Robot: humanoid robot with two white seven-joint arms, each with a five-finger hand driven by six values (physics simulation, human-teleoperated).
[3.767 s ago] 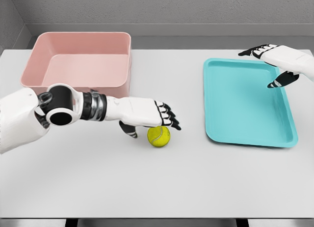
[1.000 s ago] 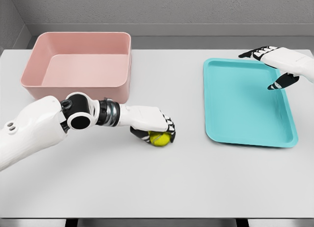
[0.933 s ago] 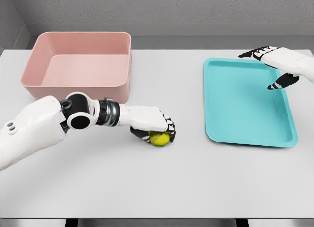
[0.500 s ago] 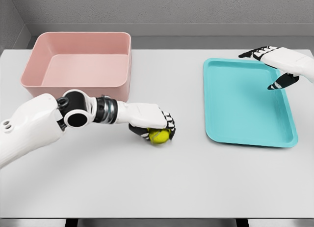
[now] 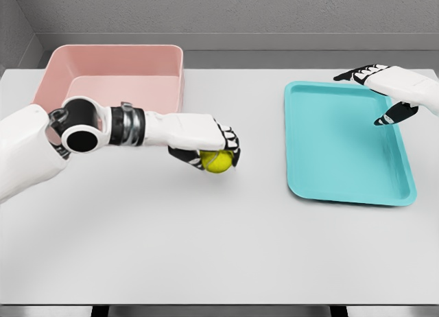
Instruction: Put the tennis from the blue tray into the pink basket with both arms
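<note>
Gripping tennis ball [image 5: 218,162]: left robot hand [image 5: 206,142], above table [image 5: 219,248].

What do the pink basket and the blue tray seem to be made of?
The pink basket looks like matte moulded plastic: smooth solid walls, rounded corners, no weave. The blue tray also looks like plastic, slightly glossy, with a raised rim. Both are simulator renders, so this is only their look.
</note>
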